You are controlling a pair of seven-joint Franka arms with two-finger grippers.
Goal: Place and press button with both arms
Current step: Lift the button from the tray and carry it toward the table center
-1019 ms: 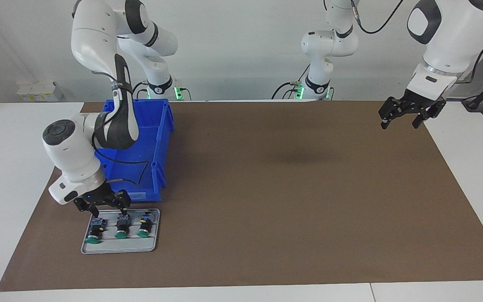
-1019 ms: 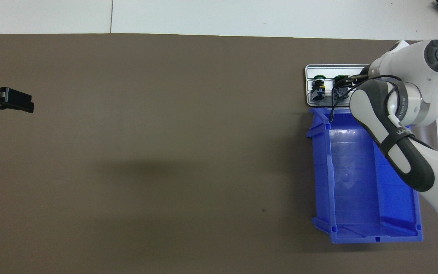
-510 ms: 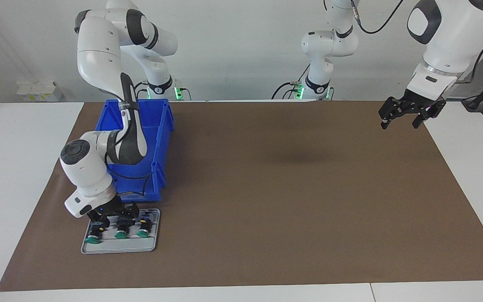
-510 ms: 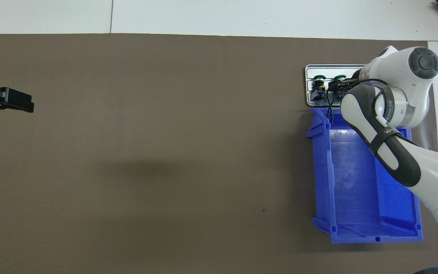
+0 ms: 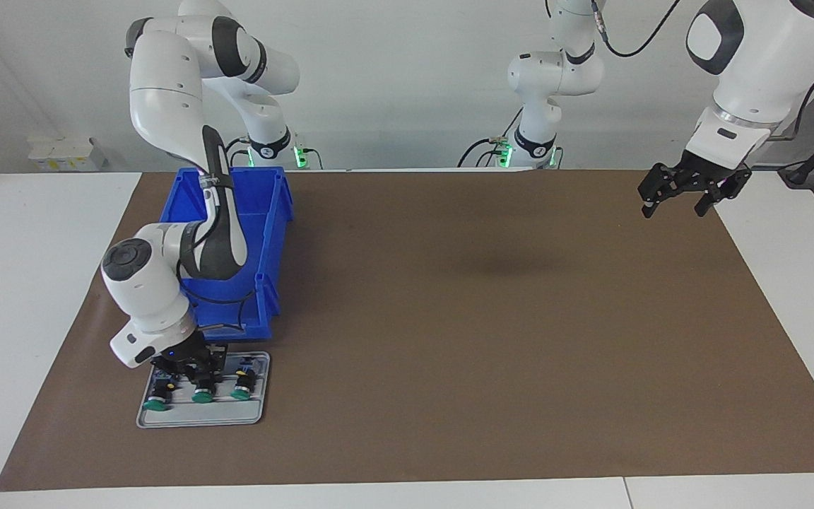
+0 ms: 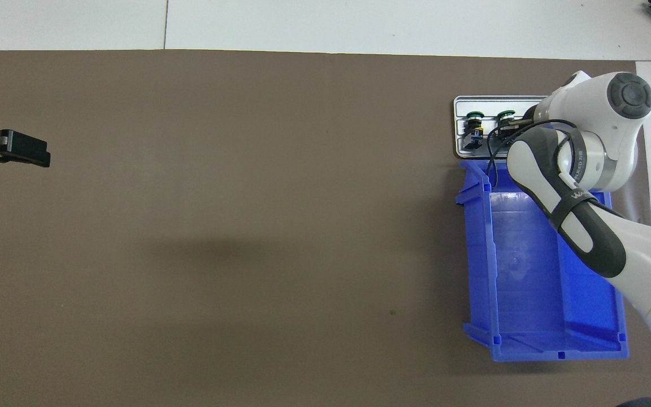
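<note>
The right gripper (image 5: 198, 369) was lowered onto the grey tray (image 5: 201, 418), which lay on the brown mat (image 5: 485, 339) just beside the open end of the blue bin (image 5: 266, 233), farther from the robots than the bin. Three green-capped buttons were seen lying in a row in the tray. The right gripper's fingers were drawn together around the body of the middle button (image 5: 202, 393), pinching it; its green cap pointed away from the bin. The other two buttons (image 5: 156, 397) (image 5: 242, 385) were left untouched on either side. The left gripper (image 5: 675, 194) was held in the air, well away from the tray, over the mat's edge at the left arm's end, with its fingers spread wide and nothing between them.
</note>
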